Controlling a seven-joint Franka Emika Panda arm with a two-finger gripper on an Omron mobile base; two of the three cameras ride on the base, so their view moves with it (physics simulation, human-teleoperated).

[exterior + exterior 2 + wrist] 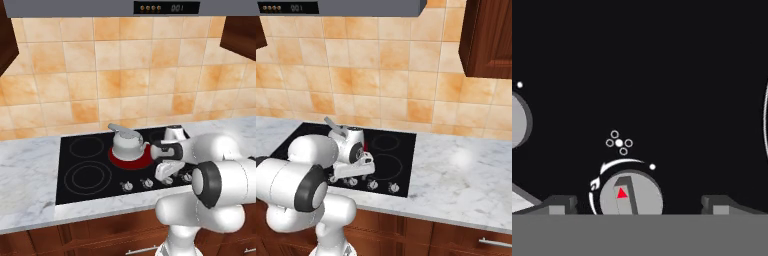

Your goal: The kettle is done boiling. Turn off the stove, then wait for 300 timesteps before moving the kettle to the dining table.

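From the left base view we see the flat black glass stove (100,165) set into a white-grey marble counter (27,185), backed by a wall of orange tiles (125,65). The small squat silver-grey metal kettle (128,142) stands on the stove's centre rear burner, which glows red (120,159). The gripper (167,175) hangs low over the row of small silver knobs (128,186) on the stove's front edge.

From the right base view we see the kettle (348,140) partly behind the white arm, marble stretching right of the stove (391,155), and a dark wood cabinet (488,37) above.

In the hand view we see one round silver knob (631,197) with a red mark, close between the two dark fingertips (559,204), which stand wide apart and hold nothing.
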